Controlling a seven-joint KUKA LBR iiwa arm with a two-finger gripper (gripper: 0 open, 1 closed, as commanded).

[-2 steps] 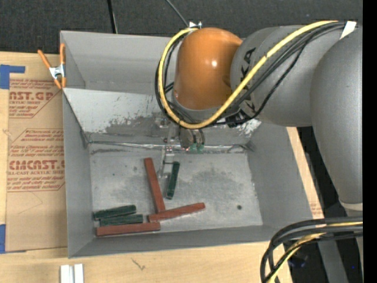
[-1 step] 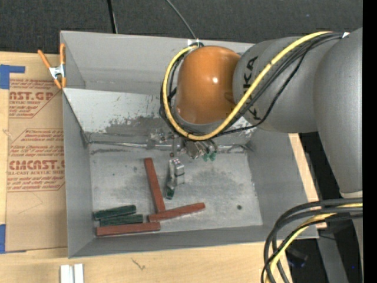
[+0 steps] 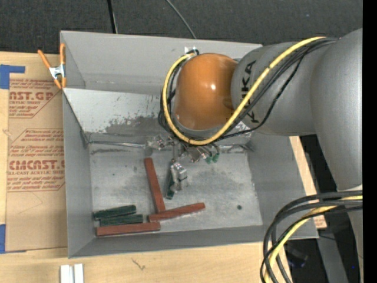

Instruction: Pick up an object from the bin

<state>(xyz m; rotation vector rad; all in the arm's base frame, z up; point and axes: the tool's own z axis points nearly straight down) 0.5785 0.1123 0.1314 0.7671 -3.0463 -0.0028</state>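
Grey sheet metal makes up the bin, whose sloped walls funnel everything onto a scuffed flat floor, which is likely why the few loose things lie gathered low in it rather than against the sides. The arm comes down over the middle of the floor, and its orange cover hides much of the wrist. Under it the gripper hangs close to the floor, pointed straight down, as suits a pick from above.

Whether the gripper is spread or pressed together I cannot tell, since the cover's shadow and the metal parts run together there. At its tip lies a short green bit, touching it or very nearly so, and this looks like the thing being picked. I cannot say it is gripped.

Just beside the gripper, on the side away from the arm, a slanted stick of red-brown runs toward the near wall. Its far end meets a flat stick of the same colour, which lies crosswise below the gripper. Close beside the flat stick, toward the bin's near corner, a green pair of sticks rests alongside a third brown stick.

My guess is that the slanted stick, so near, could be nudged during a lift.
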